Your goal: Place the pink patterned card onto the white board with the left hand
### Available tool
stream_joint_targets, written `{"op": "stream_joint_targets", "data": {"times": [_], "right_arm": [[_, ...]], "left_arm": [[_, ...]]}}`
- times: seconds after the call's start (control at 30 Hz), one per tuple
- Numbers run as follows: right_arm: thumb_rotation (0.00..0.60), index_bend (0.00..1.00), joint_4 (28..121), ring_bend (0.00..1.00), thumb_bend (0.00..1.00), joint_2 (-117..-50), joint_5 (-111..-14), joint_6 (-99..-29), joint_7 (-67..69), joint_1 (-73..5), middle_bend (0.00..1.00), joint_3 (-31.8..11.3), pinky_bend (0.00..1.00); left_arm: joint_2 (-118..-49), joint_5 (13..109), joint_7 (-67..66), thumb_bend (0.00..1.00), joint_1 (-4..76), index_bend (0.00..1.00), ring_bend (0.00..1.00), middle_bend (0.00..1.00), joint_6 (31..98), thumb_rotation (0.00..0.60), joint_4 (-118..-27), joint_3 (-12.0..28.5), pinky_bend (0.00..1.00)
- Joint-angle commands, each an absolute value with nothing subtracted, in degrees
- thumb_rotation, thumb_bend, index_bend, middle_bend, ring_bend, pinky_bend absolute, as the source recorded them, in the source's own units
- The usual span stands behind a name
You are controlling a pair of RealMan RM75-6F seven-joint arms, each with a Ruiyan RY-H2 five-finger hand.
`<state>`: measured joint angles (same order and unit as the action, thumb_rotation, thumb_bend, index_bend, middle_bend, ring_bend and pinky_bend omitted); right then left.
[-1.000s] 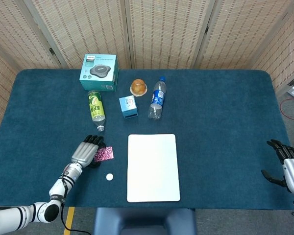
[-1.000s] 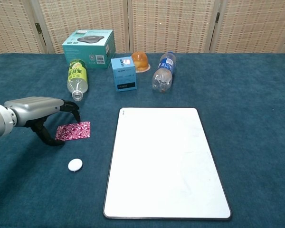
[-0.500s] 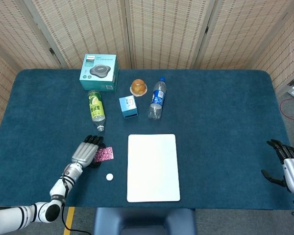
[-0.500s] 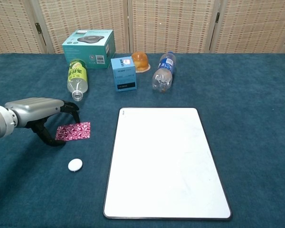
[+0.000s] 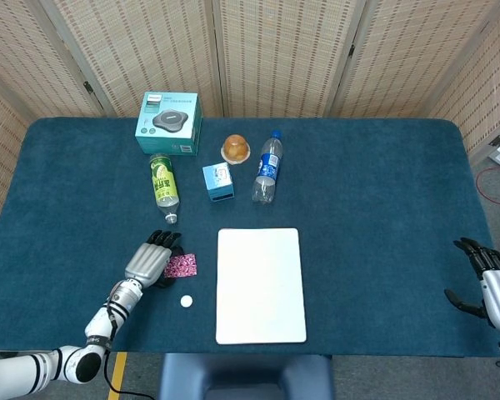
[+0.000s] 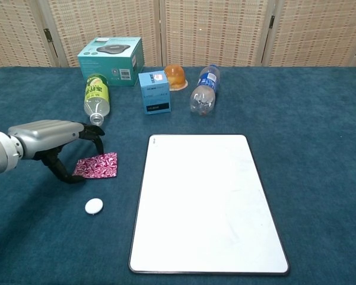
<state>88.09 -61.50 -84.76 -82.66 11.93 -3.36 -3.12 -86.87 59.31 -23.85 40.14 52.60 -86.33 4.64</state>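
Observation:
The pink patterned card (image 5: 182,266) (image 6: 97,165) sits just left of the white board (image 5: 260,285) (image 6: 207,202), tilted, with its left edge raised slightly off the blue cloth. My left hand (image 5: 150,260) (image 6: 47,138) pinches the card's left edge: thumb low at the edge, the other fingers curled over the top. The board lies flat and bare at the table's front centre. My right hand (image 5: 487,279) hangs at the far right edge of the table in the head view, fingers apart and holding nothing. The chest view does not show it.
A small white disc (image 5: 186,301) (image 6: 94,205) lies just in front of the card. Behind stand a lying green bottle (image 5: 162,179) (image 6: 95,98), a teal box (image 5: 169,122), a small blue box (image 6: 154,91), an orange cup (image 6: 175,75) and a lying water bottle (image 5: 267,167).
The left hand and the card have shifted a little right toward the board together, and the card now sits tilted. The right hand has not moved.

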Motion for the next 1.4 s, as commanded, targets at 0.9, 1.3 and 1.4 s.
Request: {"op": "stream_joint_targets", "data": {"times": [0.9,1.3,1.4], "right_arm": [[0.600,0.15,88.89,0.16,0.25,-60.79,-83.91,-82.22,11.31,-3.38,0.16,-3.52,0.15],[0.600,0.15,88.40,0.16,0.25,-60.95,-83.56,-81.99,11.74,-3.27,0.16,-3.53,0.15],[0.600,0.15,88.21,0.16,0.25,-61.11,-83.71,-81.94,11.92,-3.33,0.16,-3.51,0.15]], "left_arm": [[-91.45,63.43,-29.83,0.34,49.57,0.40,0.07,0.11,49.91,0.600,-93.37,7.81,0.00],[-94.52,57.27,-37.65,0.33,52.76,0.21,0.05,0.11,50.23,0.600,-93.27,6.55,0.00],[-94.14,56.48,-38.09,0.33,52.79,0.20,0.04,0.11,50.88,0.600,-94.10,6.23,0.00]]}}
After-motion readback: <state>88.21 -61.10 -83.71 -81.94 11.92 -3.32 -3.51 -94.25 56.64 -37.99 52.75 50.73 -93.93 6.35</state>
